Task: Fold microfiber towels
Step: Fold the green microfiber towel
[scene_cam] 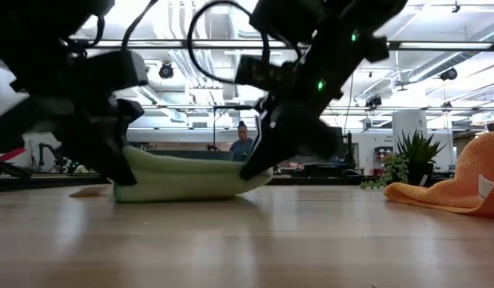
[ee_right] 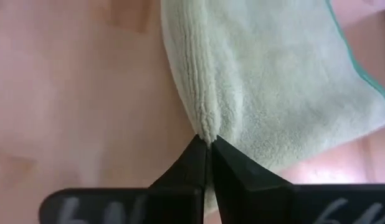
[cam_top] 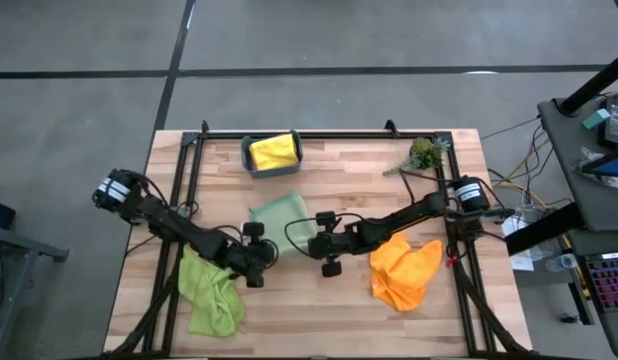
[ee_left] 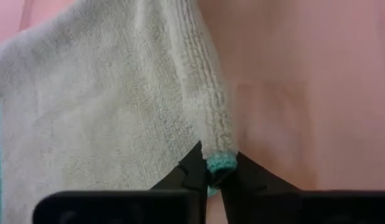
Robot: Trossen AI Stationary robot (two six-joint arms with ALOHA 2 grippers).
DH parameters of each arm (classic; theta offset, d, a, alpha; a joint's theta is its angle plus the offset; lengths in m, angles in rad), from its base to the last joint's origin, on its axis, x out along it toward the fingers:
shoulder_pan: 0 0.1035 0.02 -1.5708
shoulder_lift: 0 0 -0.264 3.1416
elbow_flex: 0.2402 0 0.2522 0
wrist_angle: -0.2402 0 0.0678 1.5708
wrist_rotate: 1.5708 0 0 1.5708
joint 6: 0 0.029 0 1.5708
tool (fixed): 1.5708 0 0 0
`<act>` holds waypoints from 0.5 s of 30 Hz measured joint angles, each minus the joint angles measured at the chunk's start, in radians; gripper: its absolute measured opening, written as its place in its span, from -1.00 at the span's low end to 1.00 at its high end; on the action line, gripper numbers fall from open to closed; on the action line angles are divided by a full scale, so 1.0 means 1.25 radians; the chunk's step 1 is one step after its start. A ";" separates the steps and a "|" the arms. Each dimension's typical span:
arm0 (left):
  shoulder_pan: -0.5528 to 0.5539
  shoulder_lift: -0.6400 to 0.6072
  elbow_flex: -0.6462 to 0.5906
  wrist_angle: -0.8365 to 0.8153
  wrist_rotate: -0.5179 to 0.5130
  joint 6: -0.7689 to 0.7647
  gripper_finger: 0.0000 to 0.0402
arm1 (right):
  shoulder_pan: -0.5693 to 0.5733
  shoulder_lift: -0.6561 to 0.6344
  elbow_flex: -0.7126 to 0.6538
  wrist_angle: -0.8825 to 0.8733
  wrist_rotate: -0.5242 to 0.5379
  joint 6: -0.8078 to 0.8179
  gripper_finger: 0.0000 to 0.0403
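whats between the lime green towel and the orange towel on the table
In the high view, the pale sage green towel, pinched by the left claw and right claw, lies between the lime green towel and orange towel.

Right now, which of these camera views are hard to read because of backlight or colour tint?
Low view: bright ceiling lights behind turn both arms into silhouettes over the pale sage green towel. Both wrist views: pinkish tint on the table, towel weave sharp. High view: evenly lit, orange towel clear.

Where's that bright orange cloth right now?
In the high view, the orange towel lies crumpled on the table's right side, just beside the right arm, nearer the front edge than the plant sprig.
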 joint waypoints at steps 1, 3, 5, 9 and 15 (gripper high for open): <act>0.000 -0.011 0.000 -0.001 0.012 0.010 -0.92 | 0.002 -0.003 0.006 -0.015 -0.013 0.006 -0.95; 0.000 -0.029 0.001 0.002 0.025 0.022 -0.92 | 0.007 -0.006 0.020 -0.043 -0.028 0.011 -0.95; 0.000 -0.052 0.000 -0.003 0.036 0.031 -0.93 | 0.013 -0.009 0.036 -0.061 -0.029 0.010 -0.95; 0.000 -0.110 0.000 0.003 0.106 0.037 -0.97 | 0.021 -0.011 0.081 -0.117 -0.031 0.005 -0.96; -0.004 -0.164 -0.018 0.071 0.186 -0.023 -0.99 | 0.033 -0.012 0.158 -0.255 -0.032 0.004 -0.96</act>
